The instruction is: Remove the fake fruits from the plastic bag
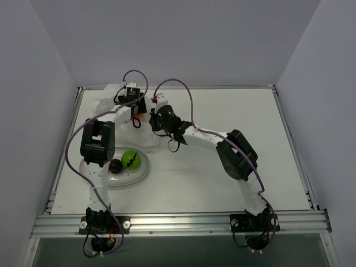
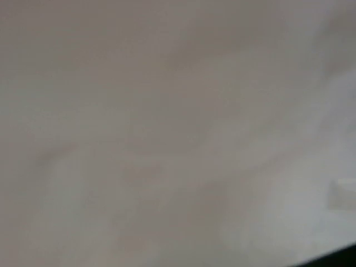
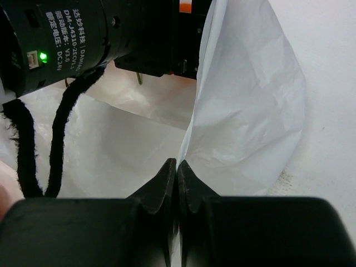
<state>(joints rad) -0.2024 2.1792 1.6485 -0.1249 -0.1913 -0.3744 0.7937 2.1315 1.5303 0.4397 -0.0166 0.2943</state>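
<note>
Robotics lab cell, white table (image 1: 239, 111), plain grey walls (image 1: 167, 39), aluminium rail (image 1: 178, 223)

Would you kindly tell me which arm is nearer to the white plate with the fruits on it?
Left. The left arm has its elbow hanging over the plate on its left side, while the right arm arcs well off to the plate's right.

Left arm (image 1: 97, 142), right arm (image 1: 236, 156): white links, black joint housings; purple cables (image 1: 177, 80); right pincer (image 3: 177, 169) matte black; green indicator light (image 3: 43, 56).
</note>
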